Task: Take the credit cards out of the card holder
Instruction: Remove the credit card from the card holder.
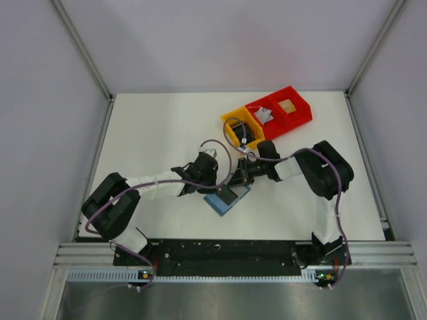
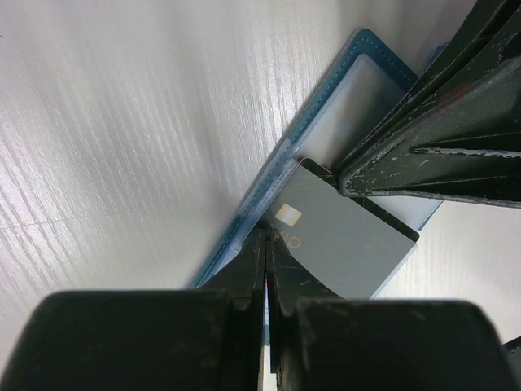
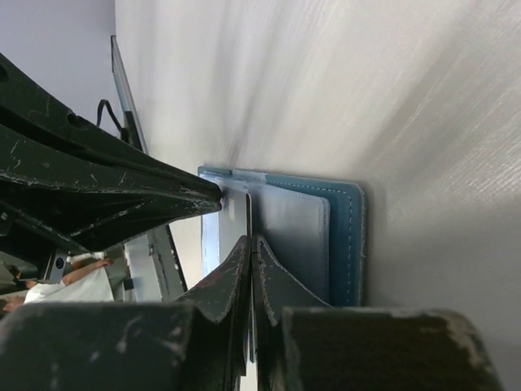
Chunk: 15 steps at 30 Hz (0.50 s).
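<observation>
Your left hand (image 2: 265, 244) has its fingers pressed together with only a hairline slit between them. The tips sit at the lower centre of the left wrist view, on the long edge of the card holder (image 2: 366, 90), where the corner of a grey card (image 2: 350, 244) meets it. You cannot tell from these views whether anything is pinched between them.

Your right hand (image 3: 251, 244) is closed too. In the right wrist view a thin edge of the grey card runs straight up out of its fingertips, so it is clamped on that card. In the left wrist view its fingers (image 2: 440, 114) come in from the upper right and end on the card's upper edge.

The card lies across the holder, one end reaching past the holder's lower right edge in the left wrist view, and it has a dark rim. It carries a small pale chip (image 2: 286, 215) near its left corner. Just below the chip are pale letters that read "LD"; anything before them is hidden behind your left finger.

The holder lies open and flat on the white tabletop (image 2: 122, 122), a stitched teal border around a shiny clear sleeve. In the top view it sits just below centre, between your two hands. Well apart from it, at the upper right, a yellow bin (image 1: 233, 115) touches a row of red bins (image 1: 300, 117).
</observation>
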Motion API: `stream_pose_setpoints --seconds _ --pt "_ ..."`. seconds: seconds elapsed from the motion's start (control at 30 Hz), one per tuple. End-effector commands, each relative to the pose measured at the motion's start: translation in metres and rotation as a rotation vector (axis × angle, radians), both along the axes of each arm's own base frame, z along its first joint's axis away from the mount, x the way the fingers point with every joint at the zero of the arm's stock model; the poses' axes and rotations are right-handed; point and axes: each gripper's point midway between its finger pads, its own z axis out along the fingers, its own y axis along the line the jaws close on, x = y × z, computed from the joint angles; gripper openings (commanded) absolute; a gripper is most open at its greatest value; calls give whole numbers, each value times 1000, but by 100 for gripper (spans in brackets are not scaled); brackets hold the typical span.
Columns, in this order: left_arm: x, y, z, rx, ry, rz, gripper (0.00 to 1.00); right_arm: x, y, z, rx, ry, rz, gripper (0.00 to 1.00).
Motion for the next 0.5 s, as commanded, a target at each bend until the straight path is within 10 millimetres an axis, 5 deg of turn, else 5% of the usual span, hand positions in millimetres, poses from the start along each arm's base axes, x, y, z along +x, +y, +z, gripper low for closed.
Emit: stream_pose_setpoints --seconds 0.0,0.47 --pt "-30 21 -28 83 119 -14 0 4 1 15 66 -46 13 0" --pt "-38 18 -30 53 146 -32 0 6 -13 -10 -97 -56 -16 1"
